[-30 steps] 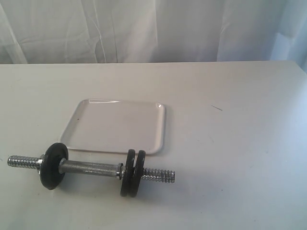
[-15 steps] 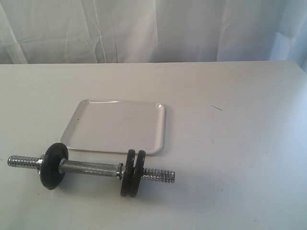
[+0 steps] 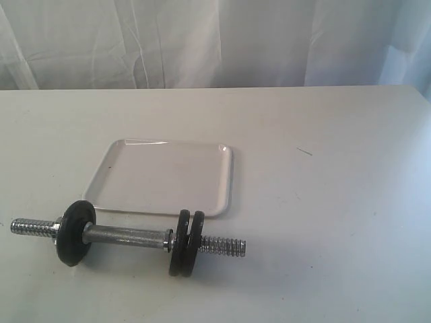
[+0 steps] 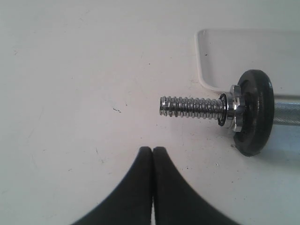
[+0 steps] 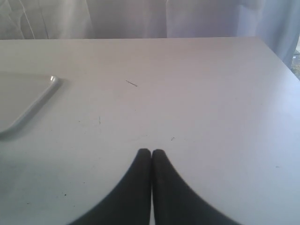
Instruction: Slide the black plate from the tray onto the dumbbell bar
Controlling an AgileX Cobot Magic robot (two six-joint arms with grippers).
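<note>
The white tray (image 3: 165, 176) lies on the table with nothing in it. In front of it lies the chrome dumbbell bar (image 3: 124, 236) with three black discs threaded on it. One disc (image 3: 74, 232) sits near its left end. Two stand side by side near the right end, an inner disc (image 3: 180, 243) and an outer disc (image 3: 197, 231). All three look alike, so I cannot tell which is the black plate. My left gripper (image 4: 153, 149) is shut and empty, hovering short of the bar's threaded end (image 4: 192, 107). My right gripper (image 5: 151, 151) is shut and empty over bare table. Neither gripper shows in the exterior view.
A silver nut (image 4: 234, 110) sits against the left disc (image 4: 253, 112). The tray's corner (image 5: 28, 105) shows at the side of the right wrist view. A white curtain (image 3: 215, 40) hangs behind the table's far edge.
</note>
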